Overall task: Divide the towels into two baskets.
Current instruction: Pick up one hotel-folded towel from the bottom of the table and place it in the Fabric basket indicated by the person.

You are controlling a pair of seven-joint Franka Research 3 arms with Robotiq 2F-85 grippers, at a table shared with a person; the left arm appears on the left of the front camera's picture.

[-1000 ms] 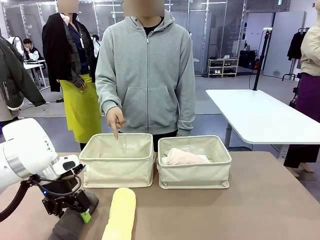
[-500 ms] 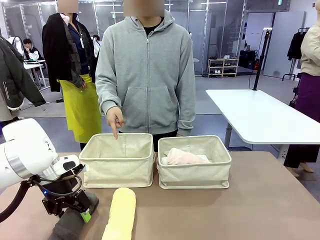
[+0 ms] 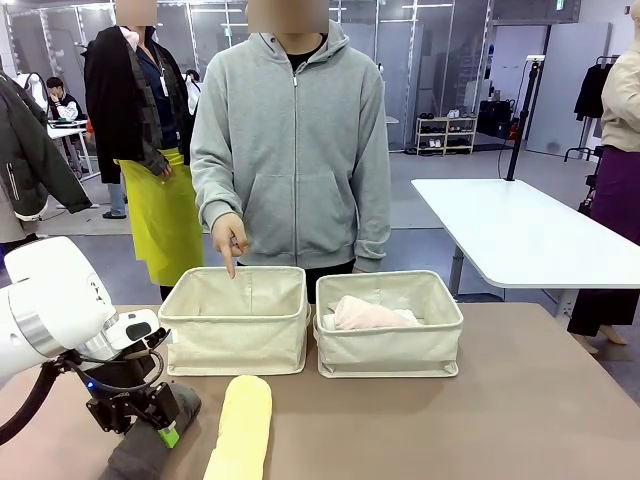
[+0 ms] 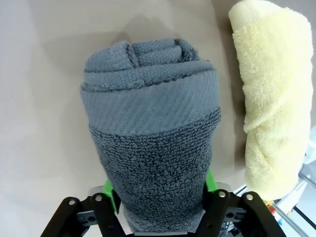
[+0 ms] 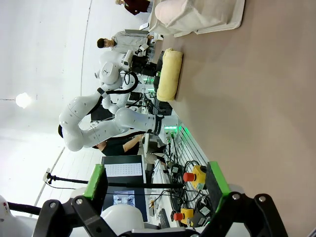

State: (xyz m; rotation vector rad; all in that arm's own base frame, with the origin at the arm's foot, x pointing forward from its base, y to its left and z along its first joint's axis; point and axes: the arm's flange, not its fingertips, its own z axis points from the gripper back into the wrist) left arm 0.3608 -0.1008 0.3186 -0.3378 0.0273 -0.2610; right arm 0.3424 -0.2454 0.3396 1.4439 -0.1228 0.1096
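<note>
Left wrist view: left gripper (image 4: 160, 191) clamps dark grey terry towel roll (image 4: 152, 113), table's (image 4: 44, 98) near-left corner. Advice: squeeze firmly, lift level.

The left towel roll (image 3: 140, 455) and right towel roll (image 3: 243, 425) lie side by side on the table (image 3: 500, 400) before the left basket (image 3: 235, 340); another towel (image 3: 365, 314) lies in the right basket (image 3: 388, 350)
</note>
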